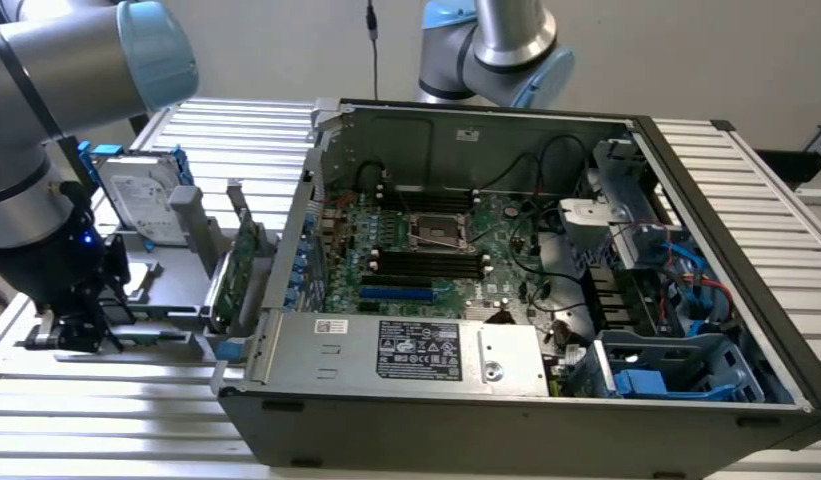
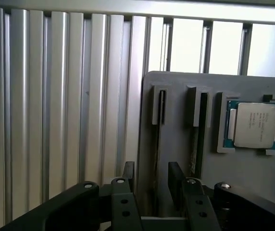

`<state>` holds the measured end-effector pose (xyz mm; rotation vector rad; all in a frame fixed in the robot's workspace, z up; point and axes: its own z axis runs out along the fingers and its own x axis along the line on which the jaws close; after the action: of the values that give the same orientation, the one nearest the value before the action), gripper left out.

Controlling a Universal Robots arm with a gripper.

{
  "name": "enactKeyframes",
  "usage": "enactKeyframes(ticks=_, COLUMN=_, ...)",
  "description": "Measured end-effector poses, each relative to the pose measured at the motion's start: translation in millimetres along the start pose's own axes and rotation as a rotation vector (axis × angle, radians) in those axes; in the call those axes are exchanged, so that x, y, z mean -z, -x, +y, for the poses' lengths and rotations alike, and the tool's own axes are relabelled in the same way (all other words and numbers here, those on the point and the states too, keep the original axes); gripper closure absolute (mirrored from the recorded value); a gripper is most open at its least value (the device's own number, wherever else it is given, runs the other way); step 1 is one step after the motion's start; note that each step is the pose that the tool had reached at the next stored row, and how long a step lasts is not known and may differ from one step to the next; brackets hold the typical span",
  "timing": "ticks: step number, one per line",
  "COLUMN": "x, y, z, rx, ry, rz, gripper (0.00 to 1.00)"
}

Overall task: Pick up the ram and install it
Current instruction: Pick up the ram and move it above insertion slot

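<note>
Presently the pick-up step is in hand, judging by where the tool stands; nothing has been grasped and nothing installed. In the exterior view the arm has the tool (image 1: 83, 328) low over a gray holder at that view's left, beside the open computer case (image 1: 517, 425) on the slatted counter (image 1: 103, 415). In the wrist view the tool (image 2: 152, 169) has its two dark fingers (image 2: 129, 173) spread apart, one to each side of a narrow slot in the holder (image 2: 238, 178). The ram (image 2: 156, 149) stands on edge in that slot, seen as a thin dark line, and is not yet pinched. Whether the pads touch it cannot be told. A second thin board (image 2: 193, 149) stands in the neighbouring slot, just beside the first.

By judgement, this step calls for the fingers to stay square to the board's flat faces and centred on it, well clear of the neighbouring board, since the stick is thin and sits close in its slot.

Destination: the long black memory slots (image 1: 430, 262) on the motherboard (image 1: 504, 225) inside the case appear vacant.

Writing: a processor (image 2: 255, 125) lies in a pocket of the holder, and its lid carries lines of print that cannot be read. The black-and-white label (image 1: 424, 350) on the power supply, and the one on the hard drive (image 1: 137, 200), are likewise unreadable; no brand can be made out
</note>
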<state>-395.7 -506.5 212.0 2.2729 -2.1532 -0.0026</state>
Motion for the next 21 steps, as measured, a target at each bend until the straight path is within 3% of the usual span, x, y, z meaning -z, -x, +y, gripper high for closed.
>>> enactKeyframes(ticks=4, x=-1.5, y=0.1, z=0.0, rx=0.003, ry=0.0033, rz=-0.0096, gripper=0.58)
enactKeyframes(ticks=10, x=-4.1, y=0.3, z=0.0, rx=0.010, ry=0.0052, rz=-0.0299, gripper=0.58)
enactKeyframes(ticks=16, x=-7.7, y=0.5, z=0.0, rx=0.012, ry=0.0116, rz=-0.0353, gripper=0.58)
enactKeyframes(ticks=21, x=-11.1, y=0.8, z=-0.1, rx=0.014, ry=0.0135, rz=-0.0410, gripper=0.58)
